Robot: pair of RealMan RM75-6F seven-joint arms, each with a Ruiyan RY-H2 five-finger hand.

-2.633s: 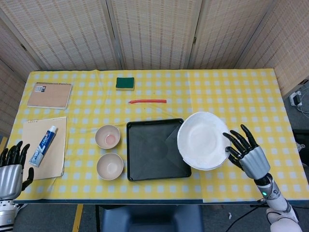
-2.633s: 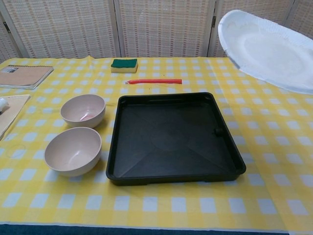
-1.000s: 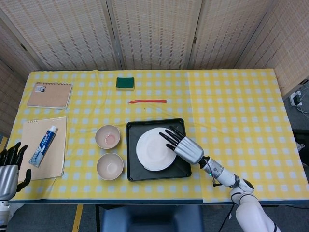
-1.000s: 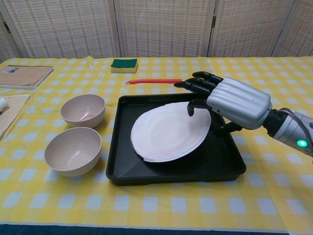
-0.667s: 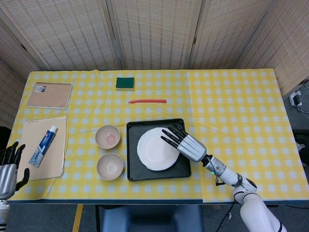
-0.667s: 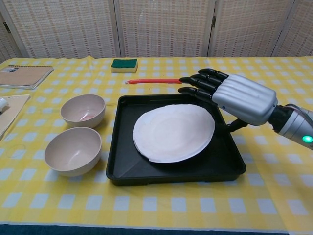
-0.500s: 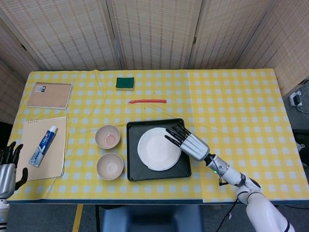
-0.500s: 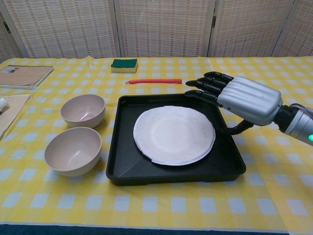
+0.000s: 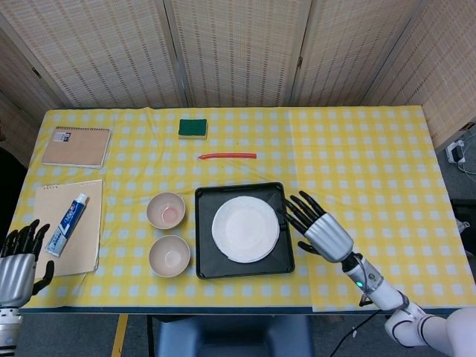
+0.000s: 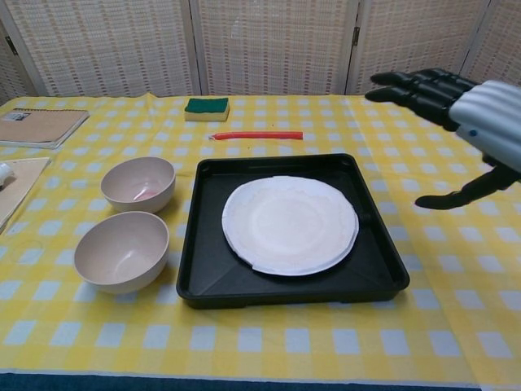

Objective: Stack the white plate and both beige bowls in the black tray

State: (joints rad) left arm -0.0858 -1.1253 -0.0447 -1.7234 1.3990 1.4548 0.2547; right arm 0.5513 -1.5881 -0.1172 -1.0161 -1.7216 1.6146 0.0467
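The white plate (image 9: 245, 228) (image 10: 290, 224) lies flat inside the black tray (image 9: 205, 264) (image 10: 383, 269). Two beige bowls stand left of the tray: the far one (image 9: 166, 210) (image 10: 138, 183) and the near one (image 9: 169, 256) (image 10: 122, 250). My right hand (image 9: 318, 229) (image 10: 460, 114) hovers above the tray's right edge, fingers spread, holding nothing. My left hand (image 9: 18, 260) hovers at the table's front left corner, fingers apart and empty; the chest view does not show it.
A toothpaste tube (image 9: 67, 224) lies on a beige pad (image 9: 71, 227) at the left. A notebook (image 9: 76, 146) sits at the back left, a green sponge (image 9: 193, 128) and a red straw (image 9: 227, 156) behind the tray.
My right hand set the plate down flat in the tray, let go and drew back up and to the right. The left hand barely moved.
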